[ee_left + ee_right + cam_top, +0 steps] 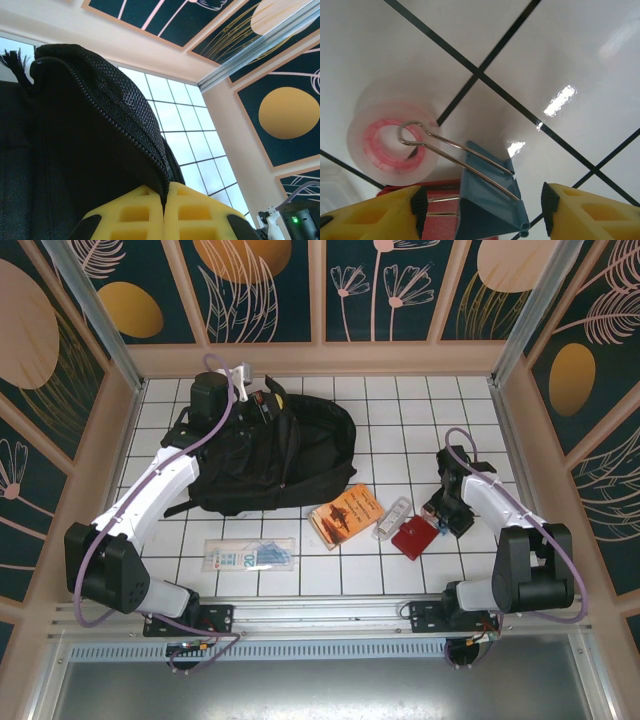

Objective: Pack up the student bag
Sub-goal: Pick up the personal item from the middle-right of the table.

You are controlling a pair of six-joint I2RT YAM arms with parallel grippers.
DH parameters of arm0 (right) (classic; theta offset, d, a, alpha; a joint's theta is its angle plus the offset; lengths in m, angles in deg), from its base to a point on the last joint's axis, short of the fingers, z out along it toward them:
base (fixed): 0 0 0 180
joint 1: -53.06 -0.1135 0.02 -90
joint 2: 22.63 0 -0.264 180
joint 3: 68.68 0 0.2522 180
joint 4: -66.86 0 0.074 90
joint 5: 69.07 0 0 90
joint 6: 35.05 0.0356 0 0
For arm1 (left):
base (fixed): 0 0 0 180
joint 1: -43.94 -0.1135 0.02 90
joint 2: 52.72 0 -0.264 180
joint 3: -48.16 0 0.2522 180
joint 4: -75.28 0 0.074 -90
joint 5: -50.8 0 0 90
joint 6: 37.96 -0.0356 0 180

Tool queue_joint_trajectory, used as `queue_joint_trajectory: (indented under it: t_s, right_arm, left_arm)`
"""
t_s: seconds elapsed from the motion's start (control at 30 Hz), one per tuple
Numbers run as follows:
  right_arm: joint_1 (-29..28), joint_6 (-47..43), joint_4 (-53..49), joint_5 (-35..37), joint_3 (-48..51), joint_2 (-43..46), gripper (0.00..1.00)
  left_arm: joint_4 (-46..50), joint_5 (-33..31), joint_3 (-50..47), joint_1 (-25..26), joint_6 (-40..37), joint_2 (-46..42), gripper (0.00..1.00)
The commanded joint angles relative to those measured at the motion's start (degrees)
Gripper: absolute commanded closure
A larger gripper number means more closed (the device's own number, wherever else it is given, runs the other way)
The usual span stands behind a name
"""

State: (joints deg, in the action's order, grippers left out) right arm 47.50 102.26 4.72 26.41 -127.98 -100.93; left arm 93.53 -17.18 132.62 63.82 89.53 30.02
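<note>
The student bag [270,455] is a big black backpack lying at the back left of the tiled table. My left gripper [270,400] is at its top end, shut on the raised zipper edge of the bag [90,145]; in the left wrist view the yellow fingers [130,215] pinch the flap between them. My right gripper [437,523] hovers low at the right, open, over the corner of a red notebook [412,538]. In the right wrist view a blue binder clip [490,200] lies between the spread fingers [580,210], beside a clear tape roll [387,145].
An orange book [345,515] and a clear oblong item [392,518] lie between the bag and the red notebook. A clear pouch with blue contents [250,556] lies near the front. Wooden walls enclose the table at the back, left and right.
</note>
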Motion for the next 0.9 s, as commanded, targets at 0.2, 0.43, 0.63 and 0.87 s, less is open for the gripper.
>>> queue_joint_trajectory:
  t_s: [0.2,0.43,0.63,0.87]
  right_arm:
    - [0.82,0.77,2.14,-1.14,2.74,-0.30,0.40]
    - [2.38,-0.38,4.90,-1.36,2.48,-0.72,0.54]
    - [2.33,-0.64,5.21,-2.57,1.87,-0.09,0.61]
    - [2.24,-2.39,-0.96,-1.76,-4.19,4.35,0.62]
  left_arm:
    - [-4.32,0.00,0.42,-0.20,-1.64,-2.05,1.00]
    - [-4.35,0.39,0.32,-0.24,-1.64,-2.14,1.00]
    - [-4.44,0.63,0.31,-0.26,-1.64,-2.04,1.00]
    - [-4.44,1.27,0.49,-0.21,-1.50,-1.47,1.00]
